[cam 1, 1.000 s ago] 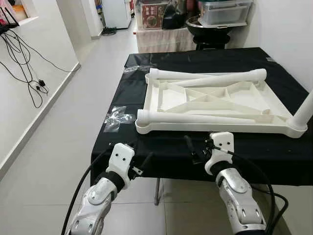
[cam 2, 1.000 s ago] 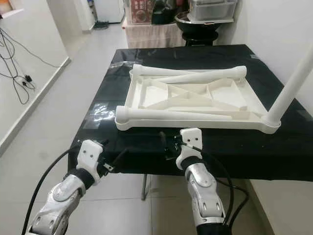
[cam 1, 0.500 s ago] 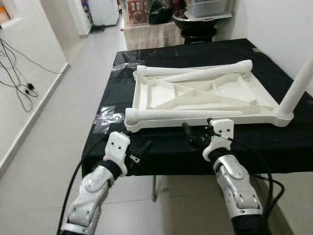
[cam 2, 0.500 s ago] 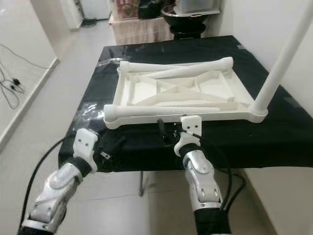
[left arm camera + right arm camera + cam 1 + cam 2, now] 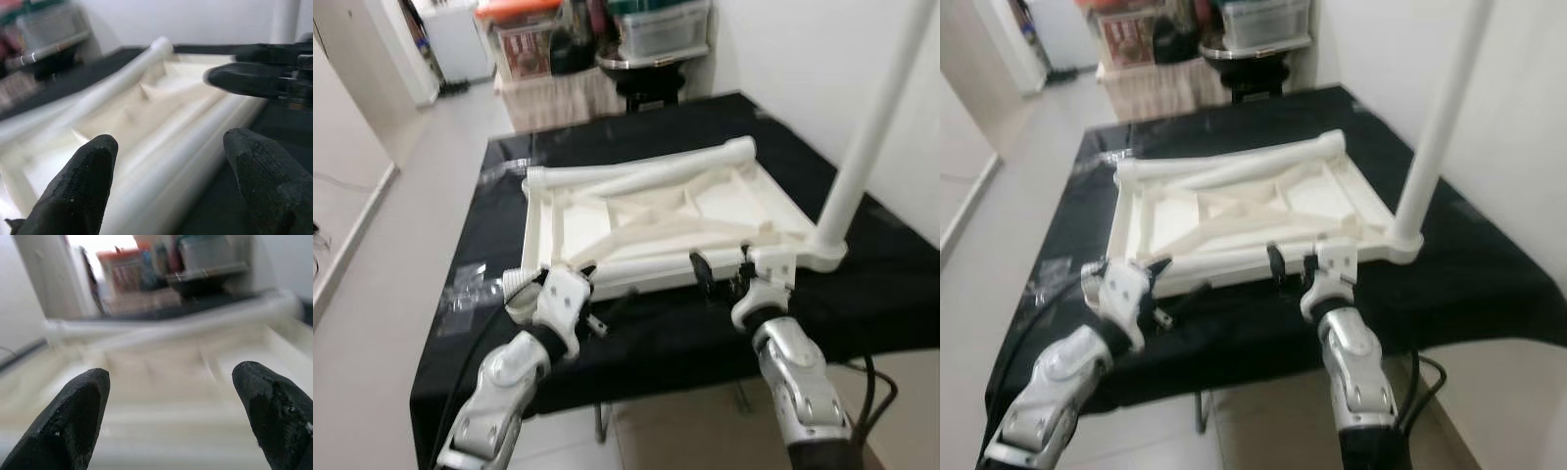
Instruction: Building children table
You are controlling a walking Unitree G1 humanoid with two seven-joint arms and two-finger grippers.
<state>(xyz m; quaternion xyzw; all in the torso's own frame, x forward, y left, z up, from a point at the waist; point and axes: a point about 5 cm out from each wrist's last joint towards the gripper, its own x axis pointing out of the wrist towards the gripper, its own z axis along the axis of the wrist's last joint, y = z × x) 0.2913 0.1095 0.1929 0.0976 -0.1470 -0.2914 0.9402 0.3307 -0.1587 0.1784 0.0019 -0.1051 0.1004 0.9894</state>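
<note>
On the black-draped table (image 5: 862, 294) in front of you lies the white children's tabletop (image 5: 656, 220), upside down with its ribbed underside facing up. One white leg (image 5: 862, 157) already stands upright in the near right corner socket. Loose legs (image 5: 636, 176) lie across the frame: one along the far edge, one slanting across the middle, and one along the near edge.

Both of your arms reach forward from below, forearms angled up towards the tabletop's near edge. Your right gripper (image 5: 720, 274) is at that near edge, right of its middle, fingers pointing at the frame; in the right wrist view its fingertips (image 5: 78, 411) stand wide apart with nothing between them. Your left gripper (image 5: 602, 308) sits just short of the near left corner, and its fingertips (image 5: 88, 186) are likewise spread, with the near-edge leg lying beyond the gap.

Strips of clear tape are stuck on the cloth to the left.
</note>
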